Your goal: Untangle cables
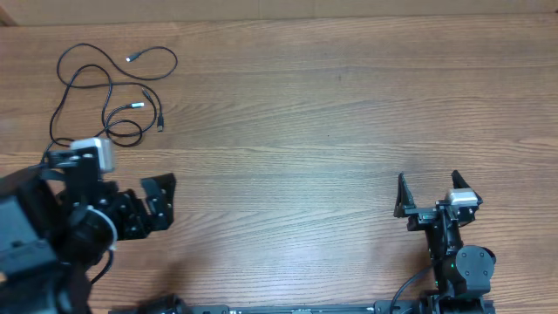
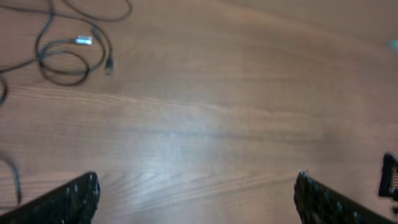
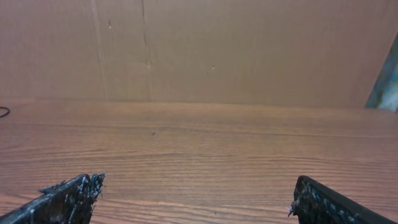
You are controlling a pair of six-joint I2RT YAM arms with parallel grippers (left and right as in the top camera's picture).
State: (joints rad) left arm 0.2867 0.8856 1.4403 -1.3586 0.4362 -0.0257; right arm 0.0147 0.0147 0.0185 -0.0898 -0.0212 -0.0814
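The cables are thin black cords lying in loose loops at the far left of the wooden table, with silver-tipped plugs showing. They also show at the upper left of the left wrist view. My left gripper is open and empty, a short way in front of and to the right of the loops, not touching them; its fingers frame bare wood in the left wrist view. My right gripper is open and empty at the near right, far from the cables, over bare wood in its own view.
The wooden table runs to a brown cardboard wall at the back. A short bit of black cord shows at the left edge of the right wrist view. The arm bases stand along the near edge.
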